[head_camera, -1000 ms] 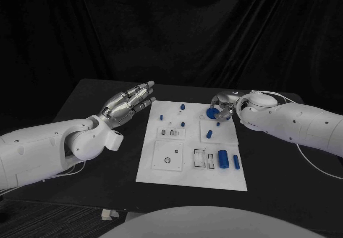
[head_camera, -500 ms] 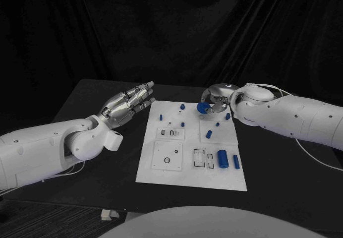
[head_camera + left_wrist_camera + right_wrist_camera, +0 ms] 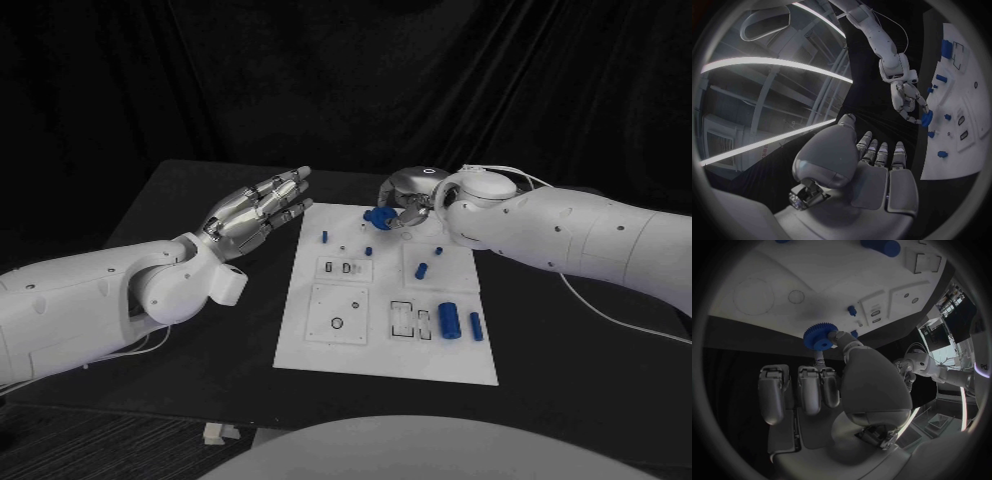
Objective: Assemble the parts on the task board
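Head view shows the right hand (image 3: 408,200) pinching a blue gear (image 3: 381,216) above the far edge of the white task board (image 3: 346,345), several blue parts (image 3: 450,320) lying loose, left hand (image 3: 260,208) empty, fingers extended; assembly looks barely begun.

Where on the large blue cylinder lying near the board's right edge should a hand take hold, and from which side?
Probably from above, across its middle. The large blue cylinder lies flat on the task board, so its curved flanks are open to fingers, though a slimmer blue piece lying close beside it narrows the gap there.
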